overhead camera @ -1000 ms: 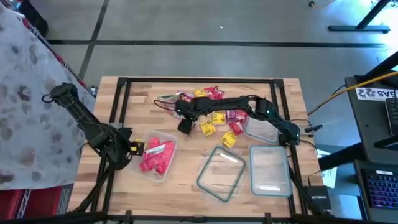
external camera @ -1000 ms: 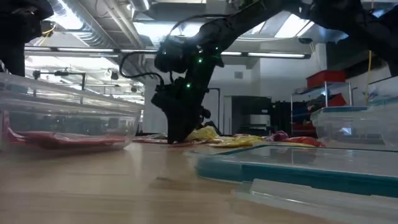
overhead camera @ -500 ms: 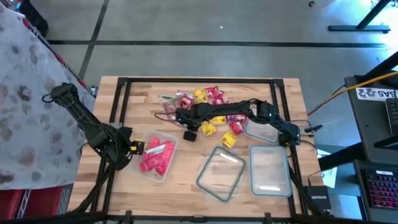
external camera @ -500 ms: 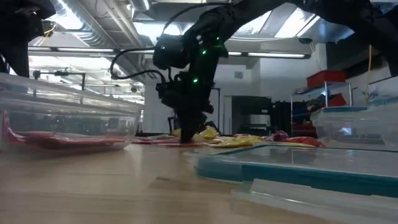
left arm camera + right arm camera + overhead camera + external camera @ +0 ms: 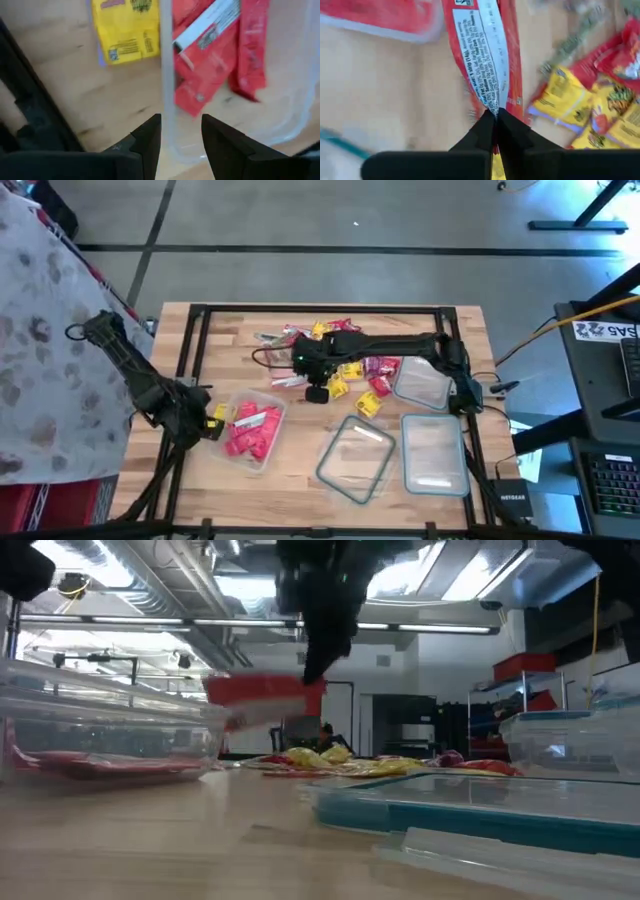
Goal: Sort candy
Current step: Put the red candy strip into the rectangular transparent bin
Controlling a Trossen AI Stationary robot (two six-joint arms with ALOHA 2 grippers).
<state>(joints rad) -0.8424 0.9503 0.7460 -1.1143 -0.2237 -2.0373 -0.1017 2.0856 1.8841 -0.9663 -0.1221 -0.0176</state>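
Right gripper (image 5: 496,117): pinched shut on a red candy strip (image 5: 487,55), held above the table (image 5: 300,440) beside the candy pile (image 5: 352,370).
Left gripper (image 5: 181,131): fingers narrowly apart above the edge of the tub (image 5: 272,442) of red candy (image 5: 250,435).
Empty tubs (image 5: 432,452): near the right arm.

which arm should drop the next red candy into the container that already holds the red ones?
Right. The right gripper is already shut on a red candy strip, lifted off the table near the candy pile. The left gripper hovers above the edge of the container of red candy, not holding it.
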